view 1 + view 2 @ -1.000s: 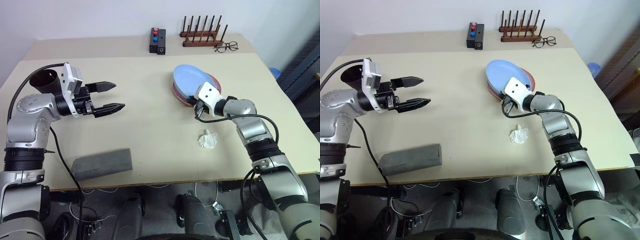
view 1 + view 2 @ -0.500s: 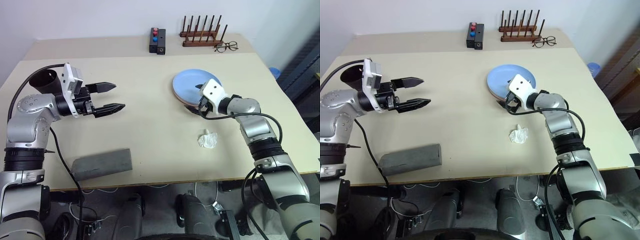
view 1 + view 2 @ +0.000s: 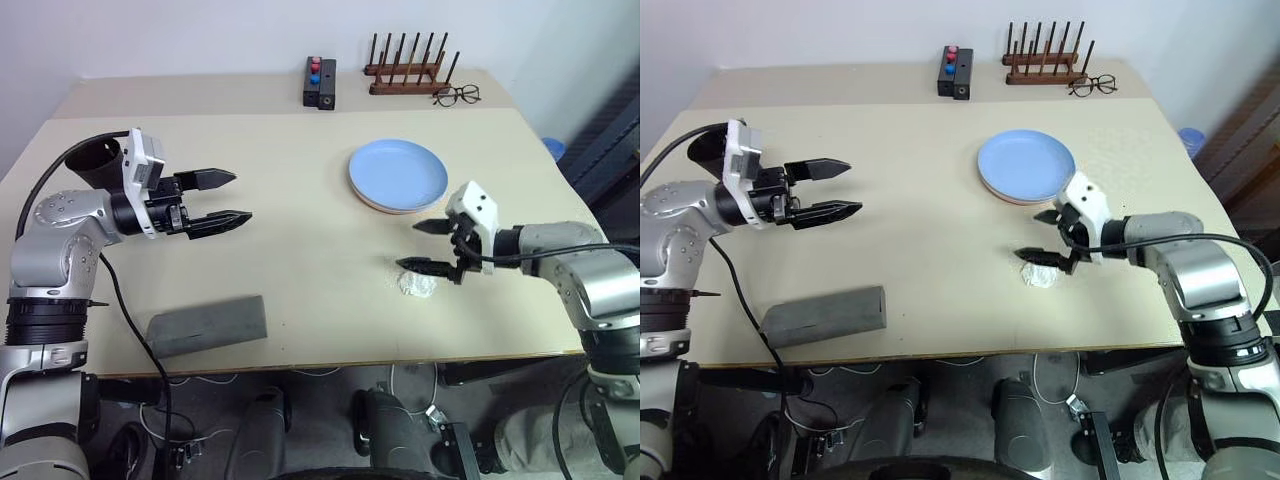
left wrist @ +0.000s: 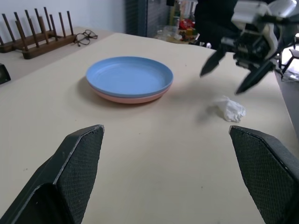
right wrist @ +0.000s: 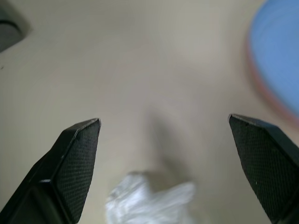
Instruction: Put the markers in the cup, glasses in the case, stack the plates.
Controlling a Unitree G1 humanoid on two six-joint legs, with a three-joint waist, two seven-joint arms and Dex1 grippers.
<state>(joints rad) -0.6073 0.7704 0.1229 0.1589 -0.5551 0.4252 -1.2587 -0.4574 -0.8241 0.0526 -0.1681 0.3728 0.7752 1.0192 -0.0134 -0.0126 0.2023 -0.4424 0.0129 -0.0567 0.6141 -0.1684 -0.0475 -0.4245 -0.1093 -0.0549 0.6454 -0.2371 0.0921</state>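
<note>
Starting at the left edge of the surface (image 3: 300,160), I see the black cup (image 3: 96,160) standing behind my left arm; I cannot tell what is inside it. My left gripper (image 3: 226,197) hangs level above the surface with its fingers spread apart and nothing between them. Below it, near the front left corner, the grey case (image 3: 206,324) lies flat. At the far edge sit a small black box with red and blue buttons (image 3: 319,82), a wooden peg rack (image 3: 410,72) and wire-framed spectacles (image 3: 456,95). Right of centre, the light blue plate (image 3: 397,174) rests stacked on the pink plate (image 4: 128,98). Toward the front right, my right gripper (image 3: 425,246) hovers with its fingers wide apart, empty, just above a crumpled white tissue (image 3: 1040,277).
</note>
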